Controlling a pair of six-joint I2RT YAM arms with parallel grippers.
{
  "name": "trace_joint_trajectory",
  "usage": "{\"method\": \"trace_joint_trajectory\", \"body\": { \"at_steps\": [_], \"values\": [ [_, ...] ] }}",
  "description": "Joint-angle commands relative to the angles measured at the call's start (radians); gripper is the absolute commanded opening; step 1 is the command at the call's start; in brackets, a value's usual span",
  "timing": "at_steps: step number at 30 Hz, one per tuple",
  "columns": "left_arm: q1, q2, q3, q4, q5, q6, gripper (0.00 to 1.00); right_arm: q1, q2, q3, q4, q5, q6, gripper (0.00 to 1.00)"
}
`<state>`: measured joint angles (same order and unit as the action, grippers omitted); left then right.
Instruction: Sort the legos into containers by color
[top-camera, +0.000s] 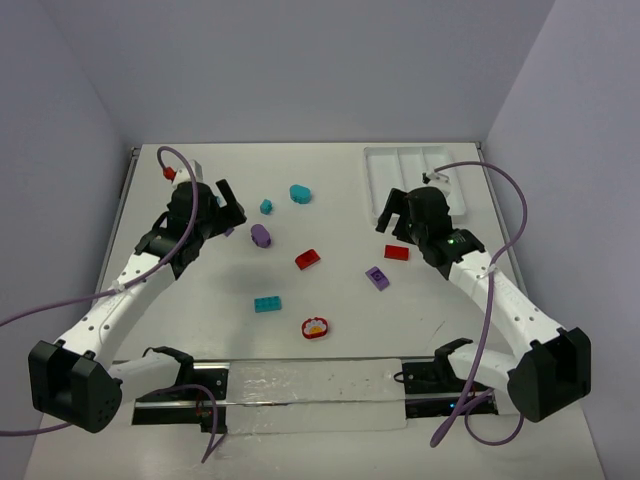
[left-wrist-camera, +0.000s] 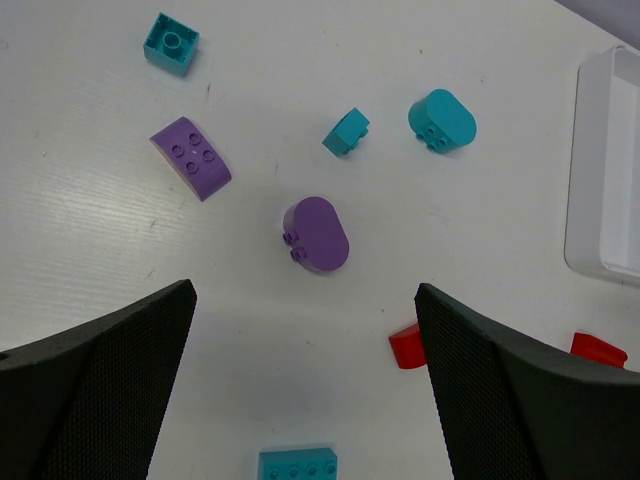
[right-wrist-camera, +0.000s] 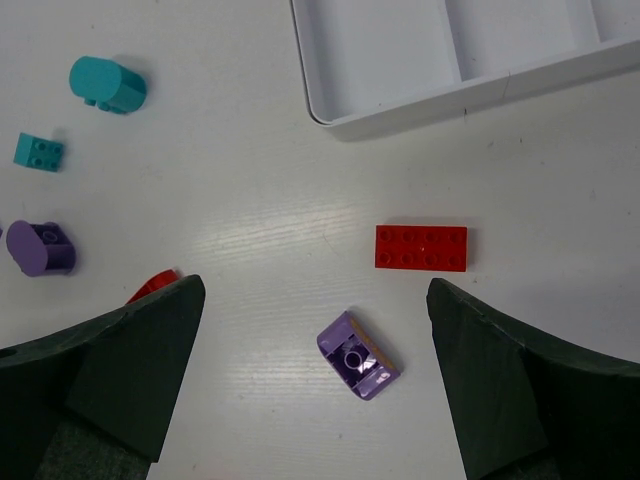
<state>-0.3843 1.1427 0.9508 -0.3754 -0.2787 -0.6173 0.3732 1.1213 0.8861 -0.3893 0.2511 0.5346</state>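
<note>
The legos lie loose on the white table. In the top view I see a teal rounded piece (top-camera: 300, 193), a small teal brick (top-camera: 266, 207), a purple rounded piece (top-camera: 261, 235), a red piece (top-camera: 307, 259), a flat red brick (top-camera: 396, 252), a purple curved piece (top-camera: 377, 277), a long teal brick (top-camera: 267, 304) and a red round piece with a white-yellow top (top-camera: 315, 327). The white tray (top-camera: 412, 158) at the far right has three empty compartments. My left gripper (top-camera: 232, 205) is open above the table, left of the purple rounded piece (left-wrist-camera: 318, 234). My right gripper (top-camera: 393, 222) is open above the purple curved piece (right-wrist-camera: 358, 355).
The left wrist view also shows a teal square brick (left-wrist-camera: 170, 43) and a second purple curved piece (left-wrist-camera: 190, 158). Grey walls close in the table on three sides. The tray's near corner (right-wrist-camera: 330, 115) lies just beyond the flat red brick (right-wrist-camera: 421, 247).
</note>
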Motion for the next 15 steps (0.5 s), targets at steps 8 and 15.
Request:
{"method": "trace_joint_trajectory", "body": {
  "at_steps": [8,15],
  "values": [
    [-0.002,0.01,0.089,-0.047,0.078,0.022,0.99,-0.052,-0.117,-0.106,0.048,-0.005,0.057,1.0],
    [-0.002,-0.016,0.051,-0.033,0.095,0.02,0.99,-0.059,-0.103,-0.145,-0.001,-0.041,0.052,0.97]
  ]
}}
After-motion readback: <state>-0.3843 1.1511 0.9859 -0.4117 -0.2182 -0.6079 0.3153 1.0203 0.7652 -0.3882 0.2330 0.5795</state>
